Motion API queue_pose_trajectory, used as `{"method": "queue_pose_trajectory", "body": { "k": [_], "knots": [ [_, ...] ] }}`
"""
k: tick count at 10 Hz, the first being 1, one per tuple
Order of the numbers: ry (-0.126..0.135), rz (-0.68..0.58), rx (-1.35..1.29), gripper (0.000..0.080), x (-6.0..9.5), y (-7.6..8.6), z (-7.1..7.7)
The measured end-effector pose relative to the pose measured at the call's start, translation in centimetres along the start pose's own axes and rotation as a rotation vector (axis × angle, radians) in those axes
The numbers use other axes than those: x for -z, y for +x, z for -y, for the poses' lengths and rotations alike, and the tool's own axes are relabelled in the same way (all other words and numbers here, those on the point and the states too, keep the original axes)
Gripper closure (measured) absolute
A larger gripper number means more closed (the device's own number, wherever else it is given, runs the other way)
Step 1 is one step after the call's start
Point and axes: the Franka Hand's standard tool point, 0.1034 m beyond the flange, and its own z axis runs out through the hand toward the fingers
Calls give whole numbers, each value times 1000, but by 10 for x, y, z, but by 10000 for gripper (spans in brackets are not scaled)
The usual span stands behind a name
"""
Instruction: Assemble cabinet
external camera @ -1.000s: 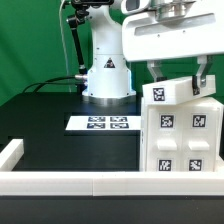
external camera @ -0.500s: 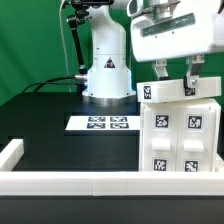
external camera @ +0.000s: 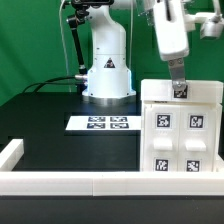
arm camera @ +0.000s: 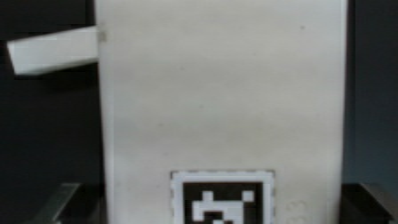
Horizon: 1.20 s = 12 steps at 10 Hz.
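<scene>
The white cabinet (external camera: pixel 180 140) stands at the exterior view's right, its two tagged front panels facing the camera. Its top panel (external camera: pixel 160 92) lies level and square on the body. My gripper (external camera: pixel 179 86) comes down from above and is seen edge-on, at the small tag on the top panel's front edge. In the wrist view the white top panel (arm camera: pixel 214 100) fills the space between the two dark fingers (arm camera: pixel 64 204), with its tag low in the middle. The gripper (arm camera: pixel 214 205) is shut on this panel.
The white robot base (external camera: pixel 107 70) stands at the back. The marker board (external camera: pixel 102 123) lies flat on the black table in front of it. A white rail (external camera: pixel 60 183) runs along the front edge, with a raised white end (external camera: pixel 10 152) at the exterior view's left.
The gripper has turned about its vertical axis with the top panel in it. The panel went from skewed to square on the cabinet body, and the hand now shows edge-on.
</scene>
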Motion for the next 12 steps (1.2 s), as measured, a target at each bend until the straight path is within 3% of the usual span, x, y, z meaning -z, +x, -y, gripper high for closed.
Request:
{"method": "queue_pose_trajectory", "body": {
  "k": [5, 7, 10, 12],
  "knots": [
    [0, 29, -254, 239, -1, -2, 0],
    [-1, 29, -234, 47, -1, -3, 0],
    [25, 59, -129, 2, 16, -14, 5],
    [31, 77, -154, 2, 20, -20, 5]
  ]
}}
